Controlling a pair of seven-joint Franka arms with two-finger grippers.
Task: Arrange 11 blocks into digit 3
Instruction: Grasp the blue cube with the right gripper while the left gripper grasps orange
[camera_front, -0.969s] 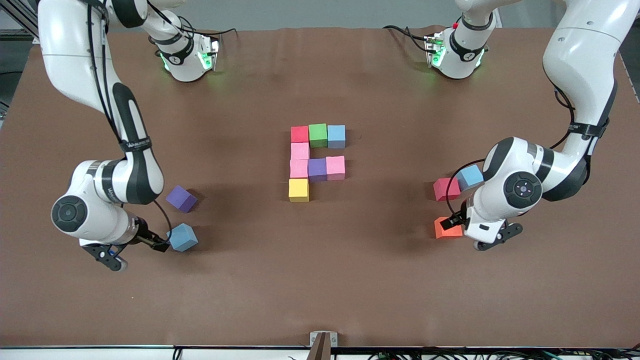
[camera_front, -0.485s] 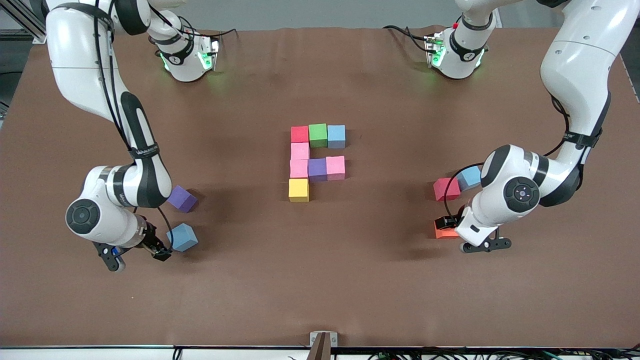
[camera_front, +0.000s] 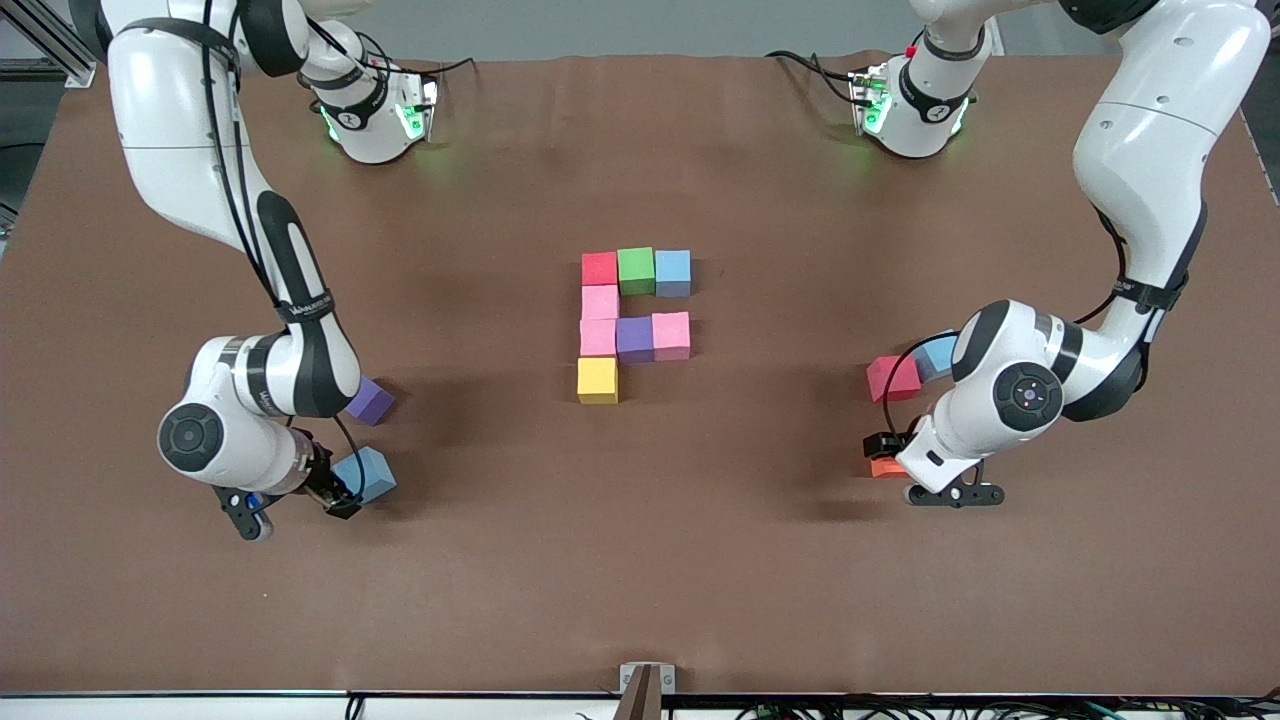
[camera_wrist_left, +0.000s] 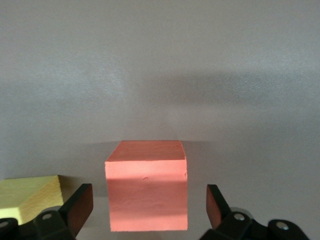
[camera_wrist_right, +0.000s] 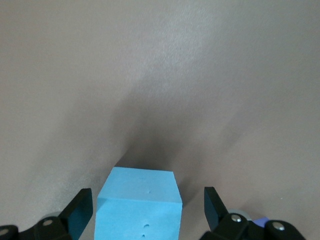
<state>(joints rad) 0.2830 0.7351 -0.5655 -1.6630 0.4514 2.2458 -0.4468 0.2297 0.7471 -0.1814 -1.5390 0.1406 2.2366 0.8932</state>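
The partial digit 3 lies mid-table: a red (camera_front: 599, 268), green (camera_front: 636, 268) and blue (camera_front: 673, 270) bar, two pink blocks (camera_front: 600, 301), then purple (camera_front: 635, 338), pink (camera_front: 671, 335) and a yellow block (camera_front: 597, 380). My right gripper (camera_front: 345, 492) (camera_wrist_right: 146, 204) is open, low at the table around a loose blue block (camera_front: 372, 470) (camera_wrist_right: 140, 200), with a gap on each side. My left gripper (camera_front: 885, 452) (camera_wrist_left: 148, 200) is open and straddles an orange block (camera_front: 882, 467) (camera_wrist_left: 147, 185) without touching it.
A loose purple block (camera_front: 370, 402) sits beside the right arm's wrist. A red block (camera_front: 892, 378) and a half-hidden blue block (camera_front: 938, 352) lie by the left arm's wrist. A yellowish block corner (camera_wrist_left: 30, 197) shows in the left wrist view.
Both wrists have moved toward the table's middle. The right gripper has come round the blue block, and the left gripper has slid over the orange block, hiding most of it.
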